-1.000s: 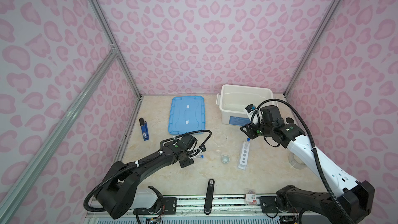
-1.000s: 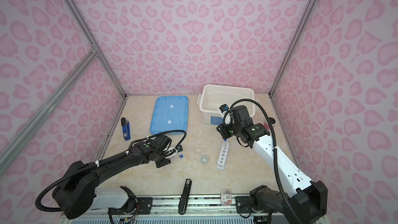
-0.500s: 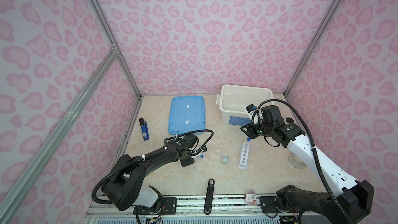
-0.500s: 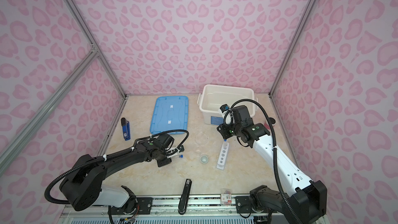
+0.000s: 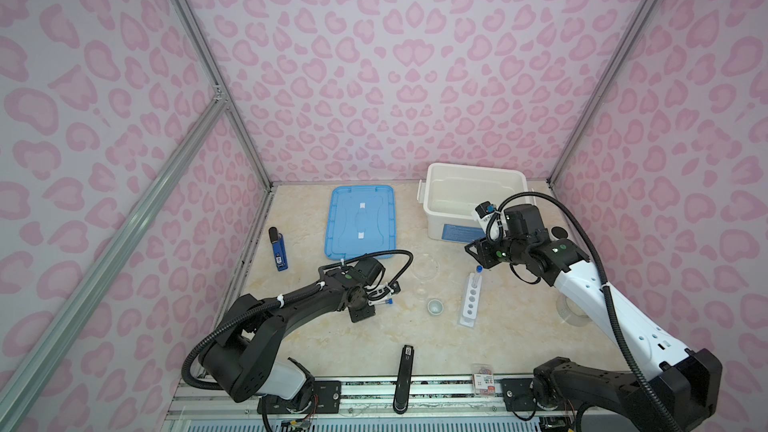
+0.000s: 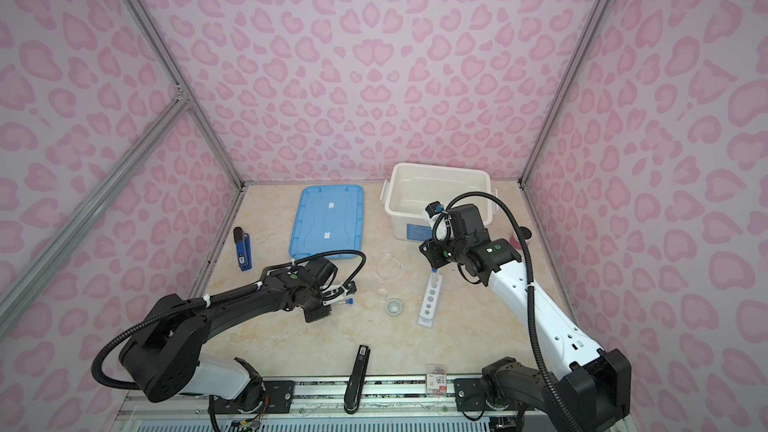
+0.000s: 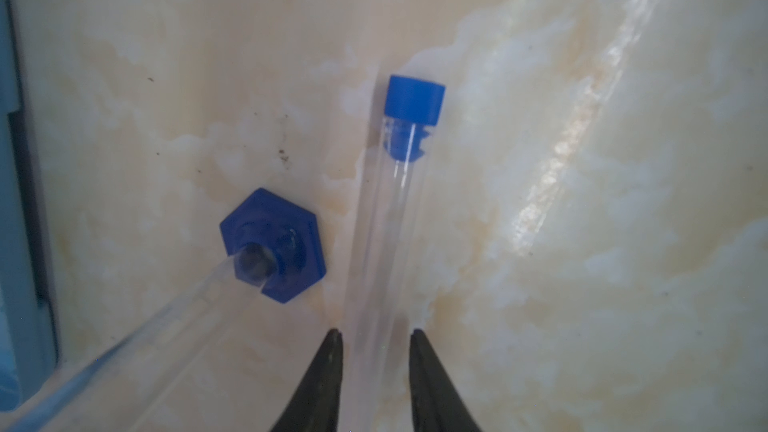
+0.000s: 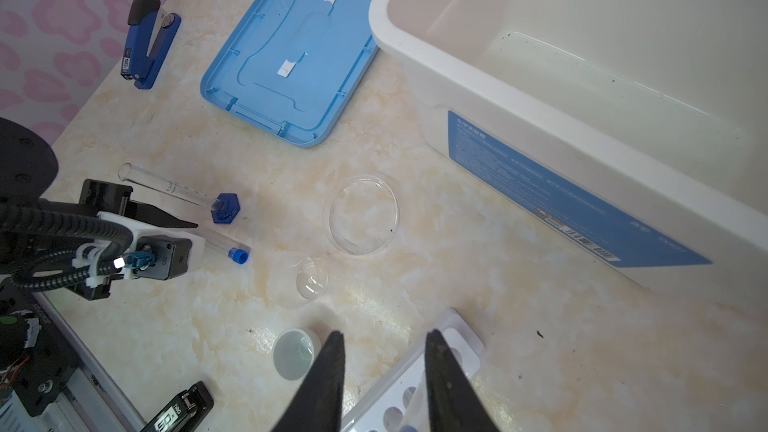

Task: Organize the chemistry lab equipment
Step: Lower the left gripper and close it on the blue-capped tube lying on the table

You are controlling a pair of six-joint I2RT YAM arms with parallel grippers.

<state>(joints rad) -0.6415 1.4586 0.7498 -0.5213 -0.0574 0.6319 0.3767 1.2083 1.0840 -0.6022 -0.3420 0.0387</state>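
A clear blue-capped test tube (image 7: 386,222) lies flat on the marble table (image 5: 332,347). My left gripper (image 7: 375,332) is low over it, open, its jaws narrowly flanking the glass (image 5: 380,303). Beside it lies the blue-based glass cylinder (image 7: 274,243) on its side. The white holed rack (image 5: 471,301) holds one upright capped tube (image 5: 478,274) at its far end. My right gripper (image 8: 384,334) hovers open just above that tube (image 8: 417,392), not touching it. A glass dish (image 8: 361,214), a small glass vessel (image 8: 305,280) and a tiny pale cup (image 8: 294,353) sit between the arms.
A white bin (image 5: 430,201) stands at the back right, its blue lid (image 5: 361,222) flat to its left. A blue-and-black stapler (image 5: 277,249) lies by the left wall and a black one (image 5: 405,367) at the front edge. A glass beaker (image 5: 571,311) stands under my right arm.
My left gripper's jaws have narrowed around the lying test tube, which has not moved. The right arm and the rack stay as they were.
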